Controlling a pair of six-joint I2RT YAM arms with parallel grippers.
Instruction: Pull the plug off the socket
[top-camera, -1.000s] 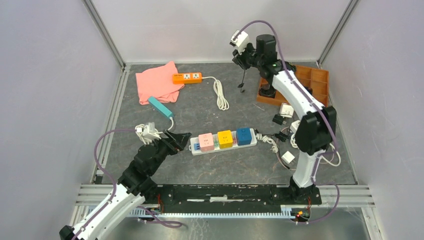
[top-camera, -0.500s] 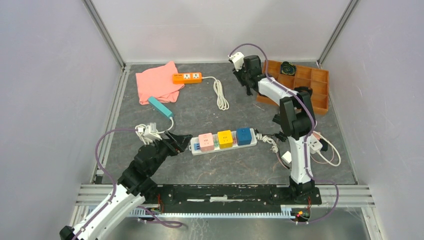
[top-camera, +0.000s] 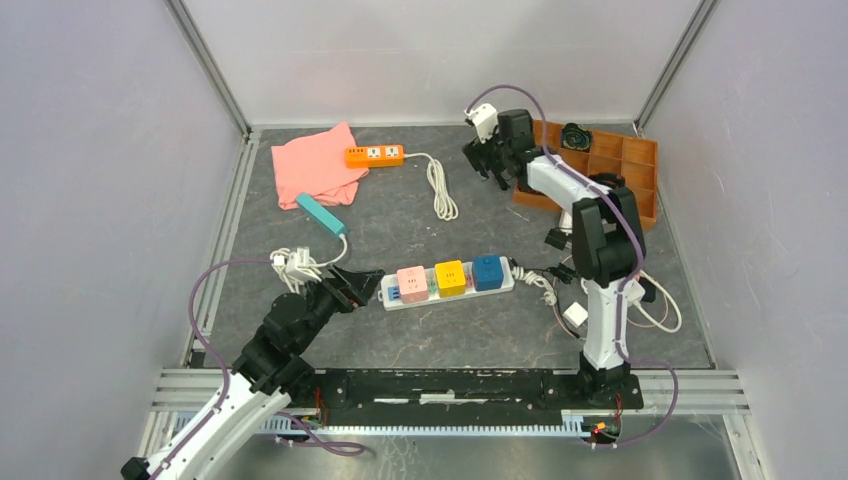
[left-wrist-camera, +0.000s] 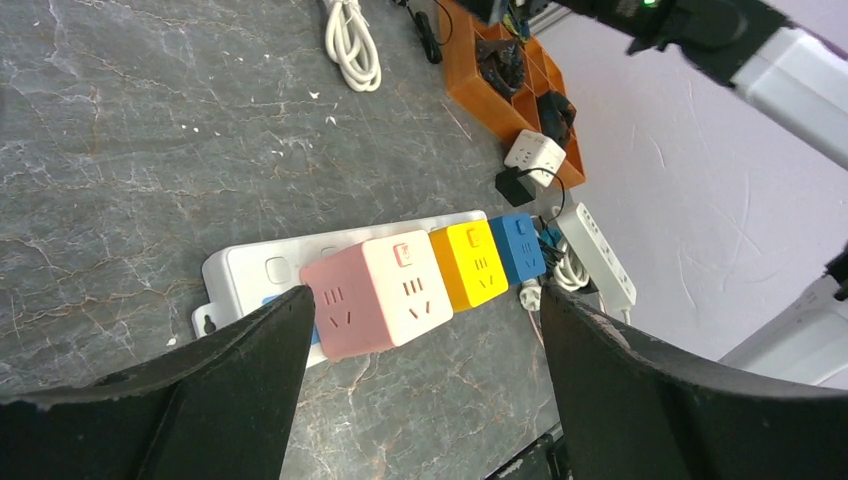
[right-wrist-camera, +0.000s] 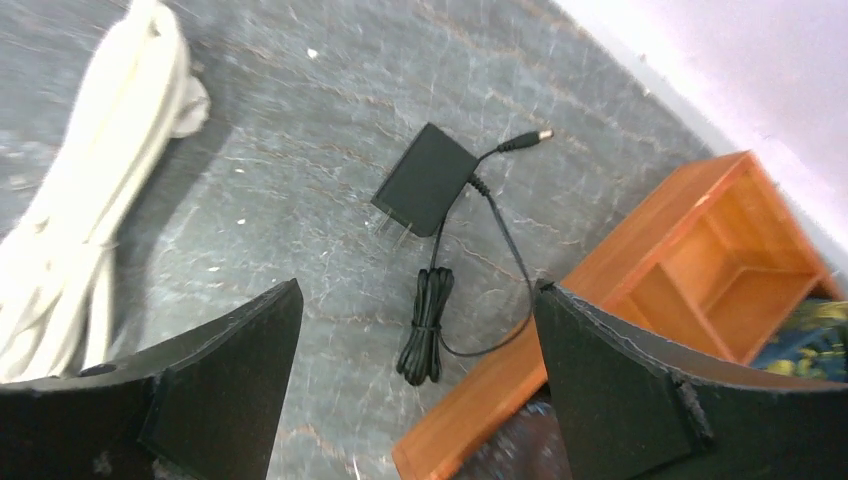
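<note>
We note: socket (top-camera: 448, 282) mid-table, long axis left-right, running away from left gripper (left-wrist-camera: 422, 296). Left gripper just off socket's left end, jaws apart, empty; left arm nearer. Right gripper (right-wrist-camera: 417, 288) far back, jaws apart, above black plug (right-wrist-camera: 425, 180) lying loose beside orange tray (right-wrist-camera: 700, 270), well apart from socket.

glossy plastic socket (left-wrist-camera: 240, 275), matt black plug (right-wrist-camera: 425, 180), matt marbled grey table (left-wrist-camera: 150, 120)

**Hidden, cropped, unclear**

Can't see most power strip (left-wrist-camera: 250, 275) outlets under the coloured cubes (left-wrist-camera: 385, 290). Lose white cord coil (right-wrist-camera: 80, 200) at left edge, orange tray (right-wrist-camera: 700, 260) at right. Can't make out dark item (top-camera: 576, 135) in tray's far compartment.
</note>
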